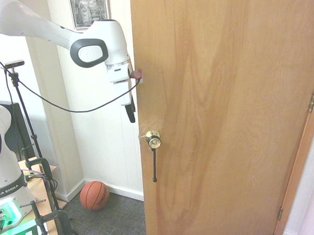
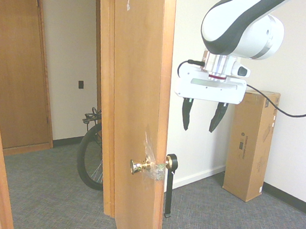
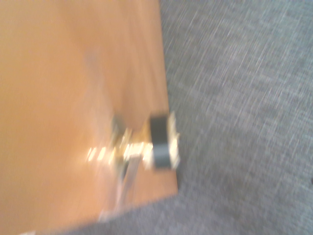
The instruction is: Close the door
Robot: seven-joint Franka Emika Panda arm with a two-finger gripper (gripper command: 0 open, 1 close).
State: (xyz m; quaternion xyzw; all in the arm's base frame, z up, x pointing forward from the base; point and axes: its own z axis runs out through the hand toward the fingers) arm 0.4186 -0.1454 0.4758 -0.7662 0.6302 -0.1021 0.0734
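The light-brown wooden door (image 1: pixel 224 120) stands open, seen edge-on in the second exterior view (image 2: pixel 136 91). Its brass knob (image 1: pixel 153 140) carries a thin black strap (image 1: pixel 154 164) that hangs straight down. My gripper (image 2: pixel 202 116) hangs open, fingers pointing down, above the knob (image 2: pixel 170 162) and just beside the door's free edge. A small gap separates it from the wood, and nothing is between the fingers. The blurred wrist view shows the door face (image 3: pixel 73 73) and the knob (image 3: pixel 159 142) over grey carpet. Hinges (image 1: pixel 312 102) show on the right.
A basketball (image 1: pixel 94 195) lies on the carpet by the wall behind the arm. A tall cardboard box (image 2: pixel 250 145) stands against the wall. A bicycle wheel (image 2: pixel 92 157) shows behind the door, and another closed door (image 2: pixel 17 63) is at the far left.
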